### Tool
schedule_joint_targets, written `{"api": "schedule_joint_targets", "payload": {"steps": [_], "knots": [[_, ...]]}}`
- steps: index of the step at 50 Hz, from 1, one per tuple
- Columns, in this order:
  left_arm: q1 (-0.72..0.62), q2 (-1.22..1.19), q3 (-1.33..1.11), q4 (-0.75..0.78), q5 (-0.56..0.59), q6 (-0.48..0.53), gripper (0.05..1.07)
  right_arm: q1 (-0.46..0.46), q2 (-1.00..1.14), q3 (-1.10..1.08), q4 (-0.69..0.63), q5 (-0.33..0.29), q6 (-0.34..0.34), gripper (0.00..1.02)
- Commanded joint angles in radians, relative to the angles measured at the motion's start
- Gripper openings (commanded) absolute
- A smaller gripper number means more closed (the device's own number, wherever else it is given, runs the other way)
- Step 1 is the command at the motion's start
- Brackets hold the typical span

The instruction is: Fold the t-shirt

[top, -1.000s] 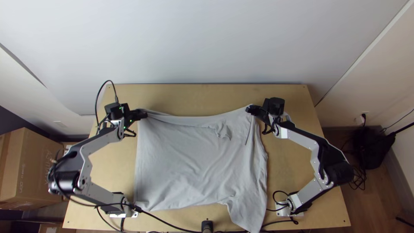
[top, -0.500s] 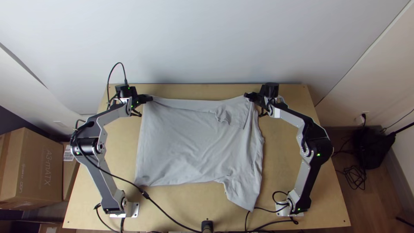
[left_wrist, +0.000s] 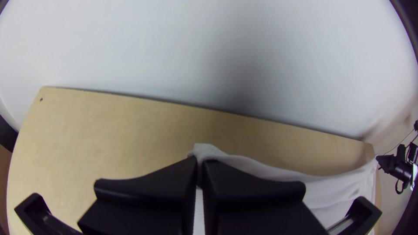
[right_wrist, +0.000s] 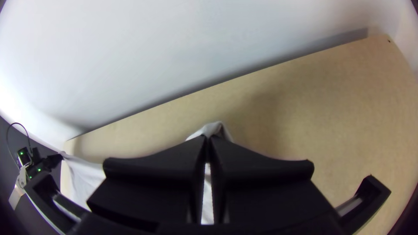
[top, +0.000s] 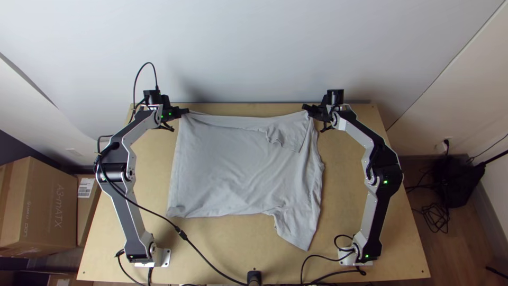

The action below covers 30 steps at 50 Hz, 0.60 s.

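Observation:
A light grey t-shirt [top: 233, 169] lies mostly spread over the middle of the table, its far edge stretched between the two grippers and a bunched bit of cloth near its far right part. One sleeve sticks out toward the near right. At its far left corner my left gripper [top: 186, 112] is closed on the cloth; in the left wrist view the left gripper [left_wrist: 200, 163] pinches the t-shirt [left_wrist: 248, 165]. The far right corner is held by my right gripper [top: 306, 108]; in the right wrist view the right gripper [right_wrist: 208, 141] grips the t-shirt [right_wrist: 212, 129] between its fingertips.
The wooden table [top: 349, 210] ends at a pale wall [top: 254, 47] just beyond both grippers. A black cable [top: 209, 259] crosses the near left part of the table. Cardboard boxes [top: 39, 201] stand off the table's left side.
Both arms have stretched toward the table's far edge, grippers shut on the cloth throughout. The t-shirt has slid along with them, its near edge and sleeve drawn away from the table's near edge.

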Motion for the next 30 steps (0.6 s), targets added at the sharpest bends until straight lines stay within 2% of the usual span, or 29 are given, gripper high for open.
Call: {"api": "schedule_joint_targets", "payload": {"steps": [1, 14, 30], "knots": [[0.004, -0.095, -0.084, -0.013, 0.034, -0.019, 0.08, -0.01, -0.036, 0.004, -0.034, 0.005, 0.019, 0.02], [0.014, -0.227, -0.299, 0.049, 0.069, -0.019, 0.08, -0.006, -0.093, -0.06, -0.115, 0.004, 0.017, 0.02], [0.024, -0.333, -0.494, 0.111, 0.092, -0.019, 0.08, 0.005, -0.219, -0.227, -0.118, -0.009, 0.01, 0.02]]}}
